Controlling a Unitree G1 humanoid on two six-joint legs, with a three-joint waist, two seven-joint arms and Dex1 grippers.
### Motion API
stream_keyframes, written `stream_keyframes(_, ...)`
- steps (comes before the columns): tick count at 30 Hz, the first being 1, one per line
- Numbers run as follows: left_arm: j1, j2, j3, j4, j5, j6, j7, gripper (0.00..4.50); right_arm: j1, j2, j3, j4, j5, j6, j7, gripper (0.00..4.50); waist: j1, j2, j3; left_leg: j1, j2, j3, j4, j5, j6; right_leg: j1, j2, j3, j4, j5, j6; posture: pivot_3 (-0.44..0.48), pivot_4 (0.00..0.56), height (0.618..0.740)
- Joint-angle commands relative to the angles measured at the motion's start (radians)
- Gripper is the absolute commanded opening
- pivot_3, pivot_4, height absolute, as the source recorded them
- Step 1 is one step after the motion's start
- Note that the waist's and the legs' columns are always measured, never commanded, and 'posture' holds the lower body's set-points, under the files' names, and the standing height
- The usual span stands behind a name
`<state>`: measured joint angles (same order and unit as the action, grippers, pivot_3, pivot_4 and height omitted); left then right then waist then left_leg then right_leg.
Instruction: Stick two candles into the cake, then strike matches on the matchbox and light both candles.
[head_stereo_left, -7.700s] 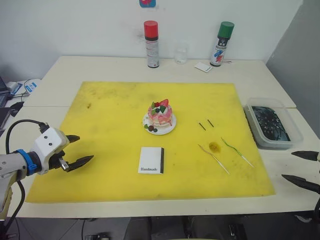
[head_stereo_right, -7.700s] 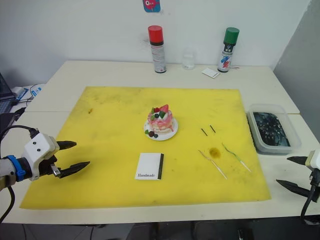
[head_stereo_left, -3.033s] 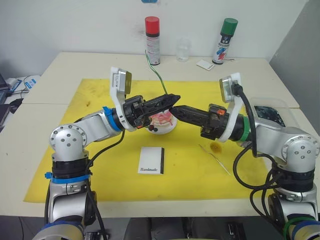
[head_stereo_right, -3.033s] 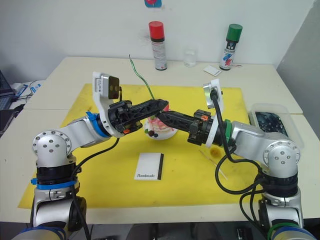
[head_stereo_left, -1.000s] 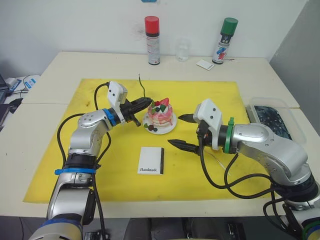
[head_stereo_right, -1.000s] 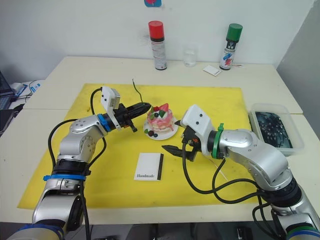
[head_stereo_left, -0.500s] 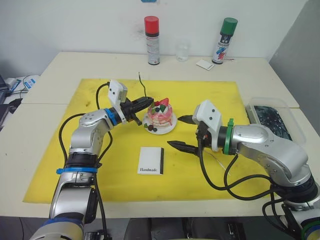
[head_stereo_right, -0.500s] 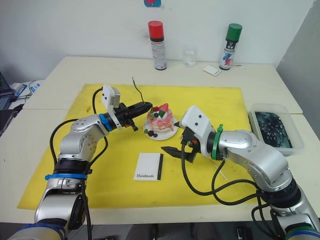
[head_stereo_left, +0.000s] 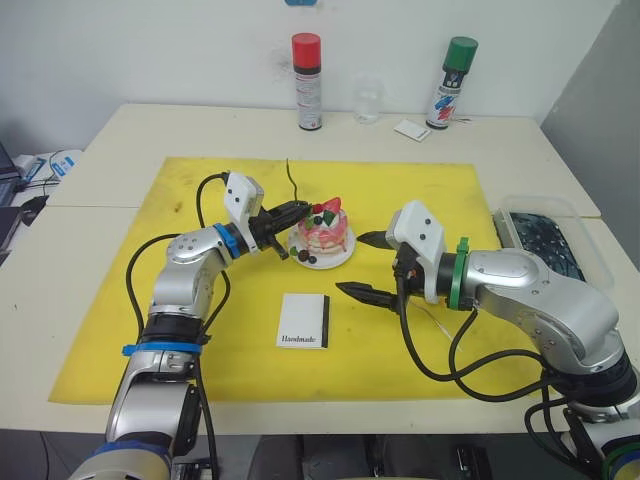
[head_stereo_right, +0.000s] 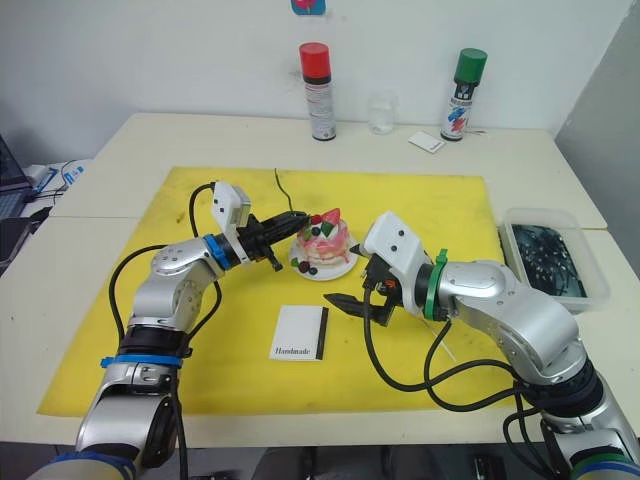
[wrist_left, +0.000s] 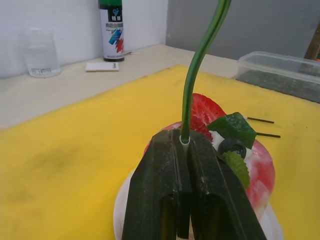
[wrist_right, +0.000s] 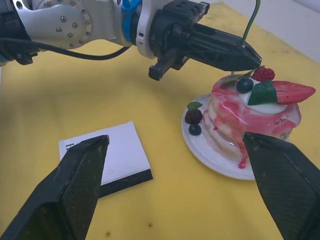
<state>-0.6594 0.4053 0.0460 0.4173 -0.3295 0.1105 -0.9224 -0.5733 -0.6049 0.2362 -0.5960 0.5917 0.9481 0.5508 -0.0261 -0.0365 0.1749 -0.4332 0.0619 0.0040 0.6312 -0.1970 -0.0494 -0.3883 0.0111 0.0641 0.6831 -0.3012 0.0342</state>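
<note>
Cream desk (head_stereo_left: 130, 140), yellow rectangular mat (head_stereo_left: 200, 330) mid-desk, small round pink-and-white cake (head_stereo_left: 323, 232) at its centre; left end effector (head_stereo_right: 296, 219) clenched on thin green wavy candle (wrist_left: 196, 70), upright, beside cake's left rim; right end effector (head_stereo_left: 366, 265) released, idle.

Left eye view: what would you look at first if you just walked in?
Probably the little pink cake with a strawberry on top, sitting on its white plate in the middle of the yellow mat. Right beside it, the left end effector pinches a thin green candle that sticks straight up. The right end effector waits open on the cake's other side.
</note>
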Motion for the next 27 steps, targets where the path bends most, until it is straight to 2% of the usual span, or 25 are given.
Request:
stream_keyframes(1,0.031,-0.011,-0.022,0.034,0.030,-0.039,-0.010,0.00,0.004,0.007,-0.027,-0.047,0.000,-0.006,-0.001,4.45,0.000,0.000,0.000,0.000,0.000,0.000,0.000,0.000,0.000,0.000,0.000,0.000,0.000,0.000,0.000,0.000,0.150,0.740)
stream_keyframes(12,0.036,-0.043,0.006,0.081,0.029,-0.072,0.033,0.00,0.022,0.009,-0.023,-0.055,-0.019,-0.012,0.001,4.45,0.000,0.001,-0.001,0.001,0.000,-0.001,0.002,0.000,0.000,0.001,0.000,0.000,0.003,0.000,0.000,0.000,0.150,0.740)
stream_keyframes(26,0.034,0.026,0.081,-0.029,-0.019,-0.008,0.047,4.34,0.006,0.038,-0.040,-0.062,-0.008,0.017,-0.015,4.50,-0.002,0.001,-0.001,0.001,0.000,-0.001,0.006,0.000,0.000,0.000,0.000,0.000,0.008,0.000,0.000,0.000,0.150,0.740)
stream_keyframes(27,0.033,0.031,0.085,-0.038,-0.021,-0.004,0.049,4.48,0.004,0.043,-0.041,-0.061,-0.008,0.019,-0.017,4.50,-0.002,0.001,-0.001,0.001,0.000,-0.001,0.006,0.000,0.000,0.000,0.000,0.000,0.008,0.000,0.000,0.000,0.150,0.740)
